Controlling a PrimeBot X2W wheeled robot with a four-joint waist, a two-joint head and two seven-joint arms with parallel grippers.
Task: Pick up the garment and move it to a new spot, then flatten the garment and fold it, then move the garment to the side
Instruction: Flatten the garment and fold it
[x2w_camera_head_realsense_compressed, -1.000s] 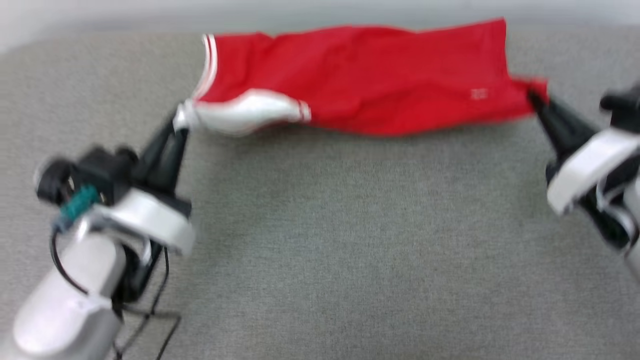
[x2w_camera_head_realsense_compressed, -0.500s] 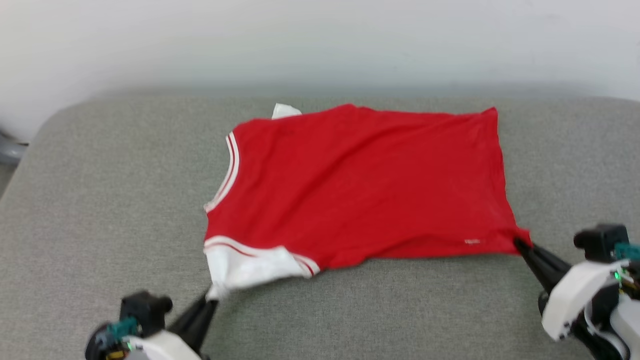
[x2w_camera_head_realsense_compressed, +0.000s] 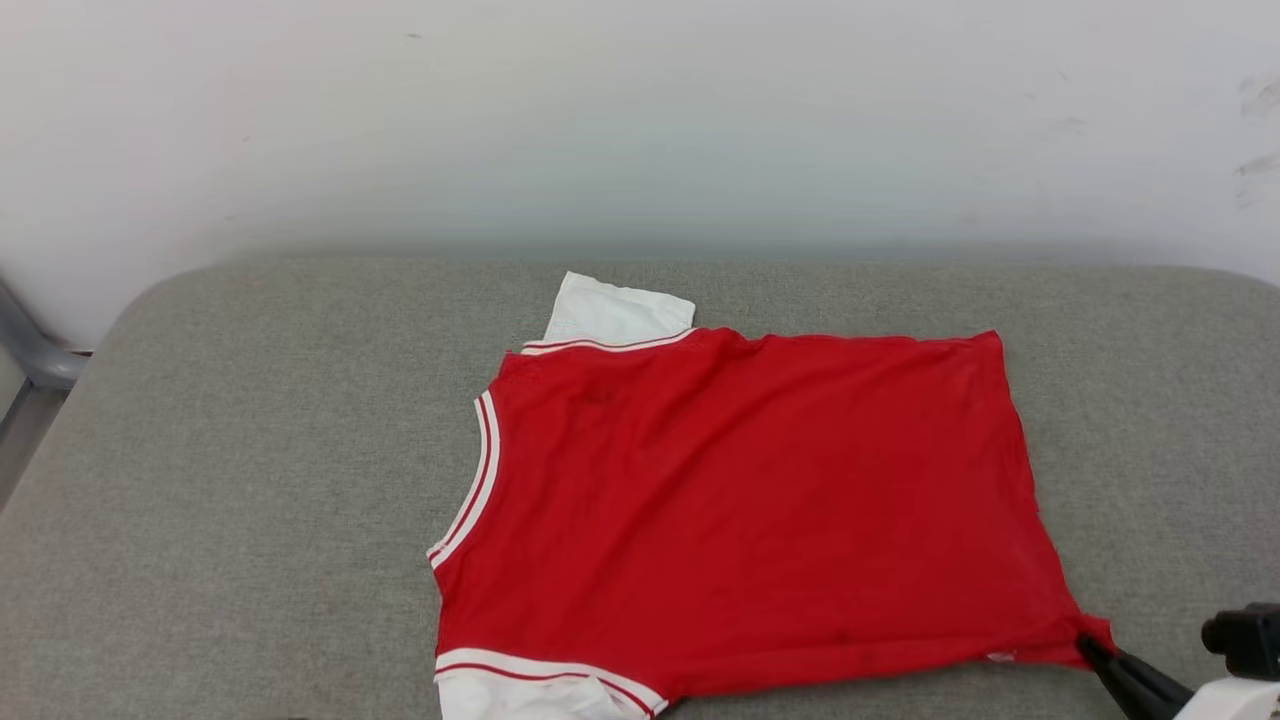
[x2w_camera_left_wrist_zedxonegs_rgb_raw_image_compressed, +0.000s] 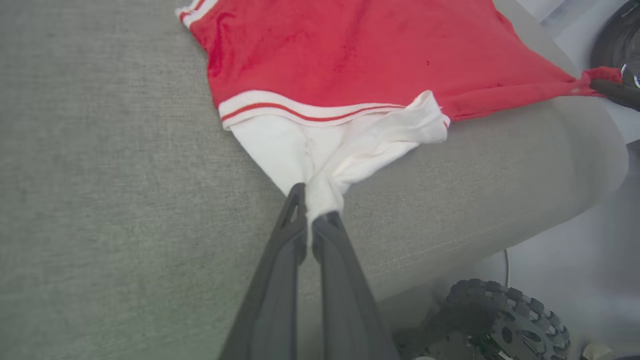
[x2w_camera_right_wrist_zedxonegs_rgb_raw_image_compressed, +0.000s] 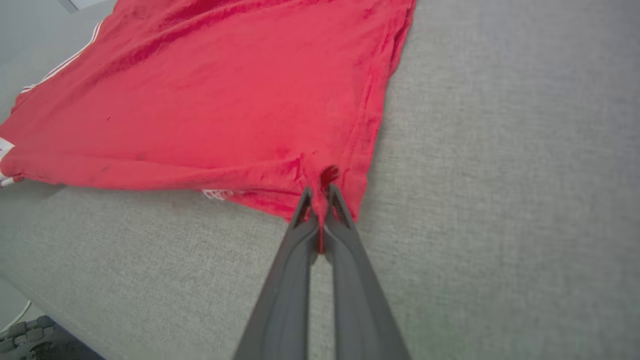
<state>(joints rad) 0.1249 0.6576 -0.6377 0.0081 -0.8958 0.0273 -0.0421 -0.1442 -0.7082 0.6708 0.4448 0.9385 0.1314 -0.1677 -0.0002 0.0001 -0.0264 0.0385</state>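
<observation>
Garment (x2w_camera_head_realsense_compressed: 740, 510) lies spread, plain red side up, on the grey padded bench (x2w_camera_head_realsense_compressed: 250, 450), reaching from near its far edge to its near edge. My left gripper (x2w_camera_left_wrist_zedxonegs_rgb_raw_image_compressed: 314, 204) is pinching the white sleeve (x2w_camera_left_wrist_zedxonegs_rgb_raw_image_compressed: 320, 150) at the near edge. My right gripper (x2w_camera_right_wrist_zedxonegs_rgb_raw_image_compressed: 320, 200) is clamped on the red hem corner.

The grey fabric-covered bench (x2w_camera_head_realsense_compressed: 250, 450) has rounded corners and a padded top. On it lies the garment (x2w_camera_head_realsense_compressed: 740, 500), spread nearly flat, plain red side up, its far sleeve (x2w_camera_head_realsense_compressed: 615, 310) lying flat, its near sleeve (x2w_camera_left_wrist_zedxonegs_rgb_raw_image_compressed: 320, 145) bunched by the front edge
</observation>
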